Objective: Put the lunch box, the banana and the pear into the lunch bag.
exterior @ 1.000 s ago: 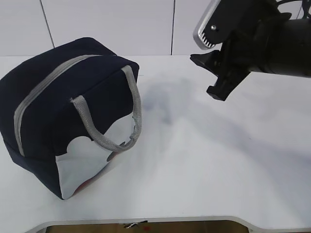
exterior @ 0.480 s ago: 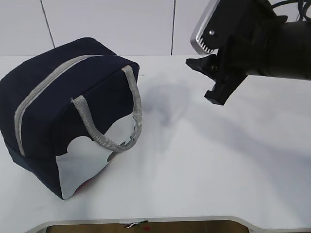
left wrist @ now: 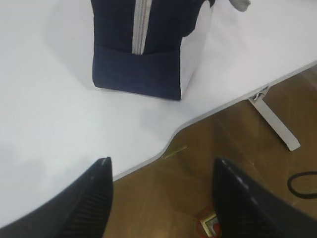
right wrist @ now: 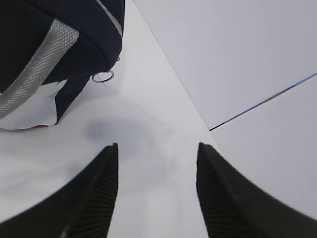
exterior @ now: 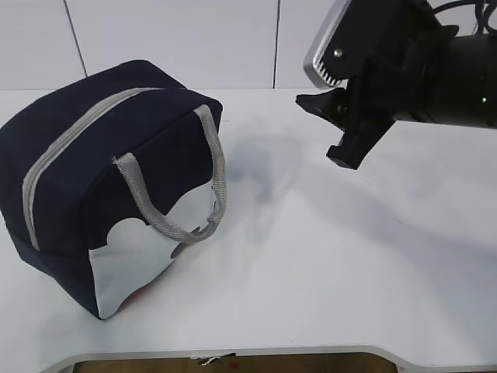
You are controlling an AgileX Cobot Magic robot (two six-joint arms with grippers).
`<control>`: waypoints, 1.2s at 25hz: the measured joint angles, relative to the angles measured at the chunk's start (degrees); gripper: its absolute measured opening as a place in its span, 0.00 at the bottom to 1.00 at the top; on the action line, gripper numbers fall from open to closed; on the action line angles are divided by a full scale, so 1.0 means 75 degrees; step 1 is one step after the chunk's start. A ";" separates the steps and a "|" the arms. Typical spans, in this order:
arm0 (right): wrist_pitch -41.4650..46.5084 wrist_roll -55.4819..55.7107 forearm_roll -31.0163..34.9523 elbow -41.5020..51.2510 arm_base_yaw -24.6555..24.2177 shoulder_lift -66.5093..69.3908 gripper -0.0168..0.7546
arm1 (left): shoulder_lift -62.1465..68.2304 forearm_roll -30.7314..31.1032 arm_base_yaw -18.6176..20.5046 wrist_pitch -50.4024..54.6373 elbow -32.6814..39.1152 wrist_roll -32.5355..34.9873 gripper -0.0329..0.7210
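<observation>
The white table (exterior: 326, 256) is filling most of the exterior view, running from the pale wall panels at the far side to its curved near edge. In the left wrist view that edge is giving way to a brown wooden floor (left wrist: 237, 148) and a white table leg (left wrist: 275, 121).

The lunch bag (exterior: 93, 179) is sitting on the left part of the table, a boxy navy shape with a white lower side panel facing near and right. Its grey zipper (exterior: 66, 148) is running along the top and looks closed along the stretch in view, though the far end is hard to make out. A grey webbing handle (exterior: 210, 179) is drooping over the right side. In the right wrist view a small metal ring (right wrist: 102, 77) is lying on the table just beside the bag's corner.

The right gripper (exterior: 338, 128) is hanging above the table at the far right, well apart from the bag, its black jaws spread with nothing between them. The left gripper (left wrist: 161, 198) is showing only in its own wrist view, jaws likewise spread and empty, hovering over the table's near edge with the bag's end ahead of it.
</observation>
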 joint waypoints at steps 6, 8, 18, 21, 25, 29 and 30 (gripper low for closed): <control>0.0000 0.0000 0.0000 0.0000 0.0000 0.0000 0.57 | -0.0388 0.0456 0.0000 -0.0231 0.0074 0.0000 0.67; 0.0000 0.0000 -0.0003 0.0003 0.0000 0.0000 0.57 | -0.0388 0.0503 0.0000 -0.0243 0.0089 0.0000 0.67; 0.0014 0.0000 -0.0003 0.0003 0.0000 0.0000 0.57 | -0.0643 0.0539 0.0829 -0.0279 0.0100 0.0000 0.65; 0.0014 0.0016 -0.0003 0.0016 0.0000 -0.0008 0.57 | -0.0643 0.0539 0.1625 -0.0279 0.0120 0.0000 0.65; 0.0014 0.0016 -0.0003 0.0016 0.0000 -0.0019 0.57 | -0.0643 0.0539 0.2297 -0.0279 0.0120 0.0000 0.64; 0.0014 0.0016 -0.0003 0.0016 0.0000 -0.0019 0.57 | -0.0643 0.0539 0.2758 -0.0279 0.0120 0.0000 0.64; 0.0014 0.0016 -0.0003 0.0016 0.0000 -0.0019 0.57 | -0.0643 0.0539 0.2775 -0.0279 0.0120 0.0000 0.63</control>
